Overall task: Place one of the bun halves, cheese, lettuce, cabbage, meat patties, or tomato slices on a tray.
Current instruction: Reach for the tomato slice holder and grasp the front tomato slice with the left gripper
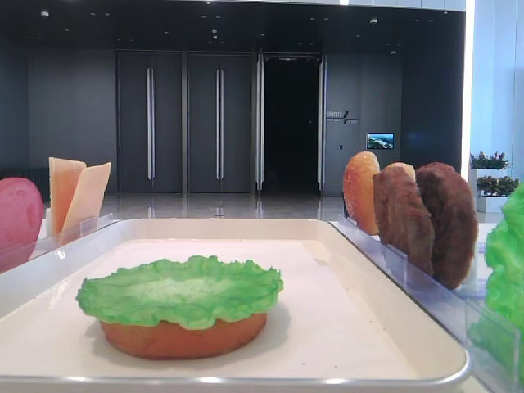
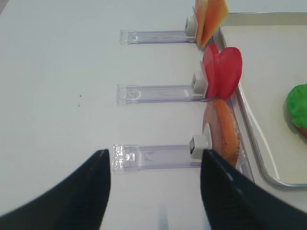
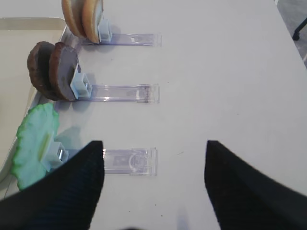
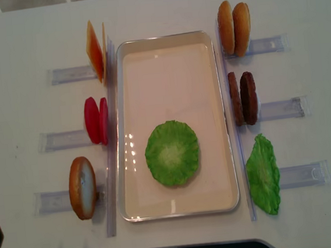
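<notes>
Both grippers, left (image 2: 153, 184) and right (image 3: 153, 179), hover over bare table with jaws wide apart, holding nothing. On the white tray (image 4: 122, 104) a lettuce leaf (image 4: 172, 152) tops a bun half (image 1: 184, 337). Tomato slices (image 4: 96, 120), cheese (image 4: 96, 51), patties (image 4: 243, 98) stand upright alongside

- White tray (image 1: 352, 270) carrying lettuce (image 1: 180, 291) atop a bun half (image 1: 184, 337).
- Meat patties (image 1: 426, 219) upright at right.
- Cheese (image 1: 75, 193) upright at left.
</notes>
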Controlling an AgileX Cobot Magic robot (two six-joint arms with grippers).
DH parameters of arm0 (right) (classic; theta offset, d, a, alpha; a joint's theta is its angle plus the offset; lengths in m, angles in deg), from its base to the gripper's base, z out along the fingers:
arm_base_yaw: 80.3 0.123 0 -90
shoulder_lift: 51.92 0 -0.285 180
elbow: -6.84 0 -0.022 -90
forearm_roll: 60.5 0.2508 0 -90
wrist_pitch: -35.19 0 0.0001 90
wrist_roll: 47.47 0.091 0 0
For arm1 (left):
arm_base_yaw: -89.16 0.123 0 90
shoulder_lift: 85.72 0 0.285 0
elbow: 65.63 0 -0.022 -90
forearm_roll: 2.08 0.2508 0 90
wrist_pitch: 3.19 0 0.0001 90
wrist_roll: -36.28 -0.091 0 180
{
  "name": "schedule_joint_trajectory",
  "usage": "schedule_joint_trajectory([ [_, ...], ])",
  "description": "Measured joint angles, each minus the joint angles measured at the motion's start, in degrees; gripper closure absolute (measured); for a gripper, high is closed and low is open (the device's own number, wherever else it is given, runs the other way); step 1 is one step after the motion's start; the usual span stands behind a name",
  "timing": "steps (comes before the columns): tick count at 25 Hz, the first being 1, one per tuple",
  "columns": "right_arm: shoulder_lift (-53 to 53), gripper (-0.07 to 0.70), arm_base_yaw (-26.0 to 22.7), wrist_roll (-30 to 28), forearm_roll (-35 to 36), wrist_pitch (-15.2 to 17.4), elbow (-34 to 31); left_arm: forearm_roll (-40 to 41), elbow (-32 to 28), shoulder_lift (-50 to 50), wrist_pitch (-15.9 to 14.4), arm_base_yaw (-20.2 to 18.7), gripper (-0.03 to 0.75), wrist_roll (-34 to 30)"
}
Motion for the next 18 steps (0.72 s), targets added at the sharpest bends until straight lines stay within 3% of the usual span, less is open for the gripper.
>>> schedule_joint_trajectory([
  [18, 0.0, 0.171, 0.0, 0.0, 0.0, 0.0, 0.0, 0.0, 0.11, 0.0, -0.3, 0.0, 0.263, 0.0],
])
